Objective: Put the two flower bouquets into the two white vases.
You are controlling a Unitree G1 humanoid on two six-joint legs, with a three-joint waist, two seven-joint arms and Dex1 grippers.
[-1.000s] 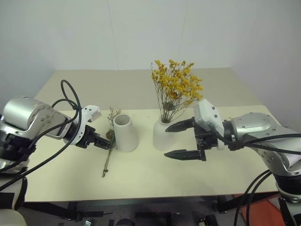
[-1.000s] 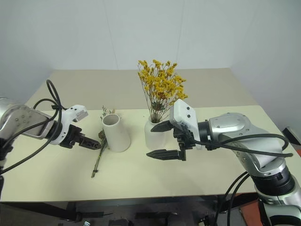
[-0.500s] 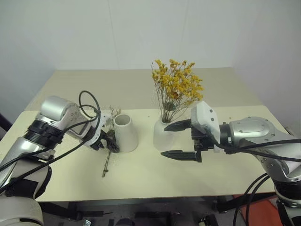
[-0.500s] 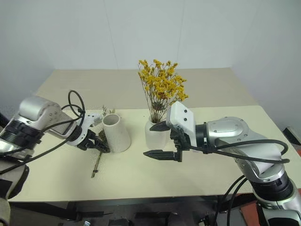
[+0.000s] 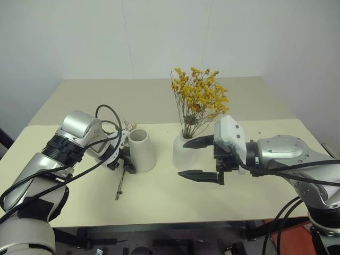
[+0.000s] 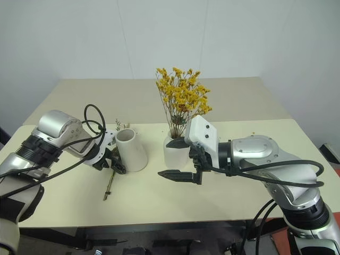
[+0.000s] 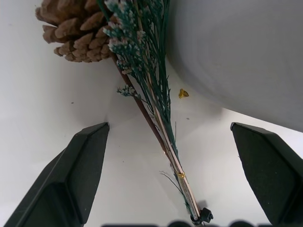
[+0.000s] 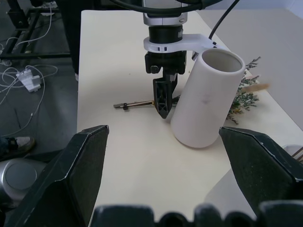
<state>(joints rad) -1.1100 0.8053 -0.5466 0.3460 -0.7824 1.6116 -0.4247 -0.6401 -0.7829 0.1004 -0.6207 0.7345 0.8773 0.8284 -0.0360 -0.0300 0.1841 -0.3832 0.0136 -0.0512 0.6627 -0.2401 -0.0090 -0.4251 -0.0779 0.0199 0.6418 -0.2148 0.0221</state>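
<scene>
Grey-green sprig bunch point(image 7: 151, 90), thin brown stems, lies beside tapered vase point(image 5: 142, 150).

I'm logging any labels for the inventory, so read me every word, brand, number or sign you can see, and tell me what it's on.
None: no readable text, brand, number or sign anywhere.
Tapered vase: plain white.
Round vase: plain white.
Table: bare, unmarked.
Right gripper housing: no lettering visible.

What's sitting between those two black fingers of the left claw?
The grey-green sprig bunch lies on the table between the open left claw's fingers, untouched, seen in the left wrist view.
</scene>
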